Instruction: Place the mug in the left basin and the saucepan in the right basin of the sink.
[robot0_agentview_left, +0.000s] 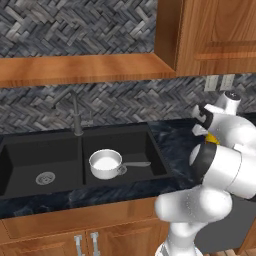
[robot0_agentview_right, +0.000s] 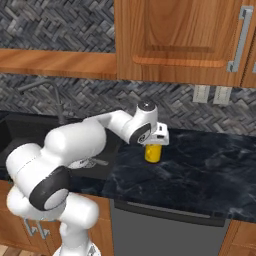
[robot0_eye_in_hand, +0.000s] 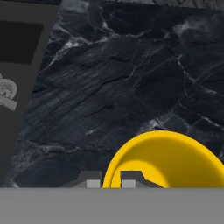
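Observation:
The small yellow mug (robot0_agentview_right: 153, 153) stands on the dark marble counter (robot0_agentview_right: 200, 165), right of the sink. My gripper (robot0_eye_in_hand: 111, 183) comes down on it from above. One fingertip (robot0_eye_in_hand: 93, 183) is outside the mug's (robot0_eye_in_hand: 166, 159) near rim and the other inside, close together, so it is shut on the rim. In the left base view my arm hides most of the mug (robot0_agentview_left: 212, 138). The silvery saucepan (robot0_agentview_left: 105, 164) sits in the right basin (robot0_agentview_left: 147, 142), handle pointing right. The left basin (robot0_agentview_left: 25, 157) holds just its steel drain (robot0_agentview_left: 45, 177).
A slim grey faucet (robot0_agentview_left: 76, 115) rises behind the sink's divider. Wooden wall cabinets (robot0_agentview_right: 175, 35) hang over the counter, with wall outlets (robot0_agentview_right: 200, 93) on the backsplash. A grey appliance front (robot0_agentview_right: 165, 225) sits under the counter.

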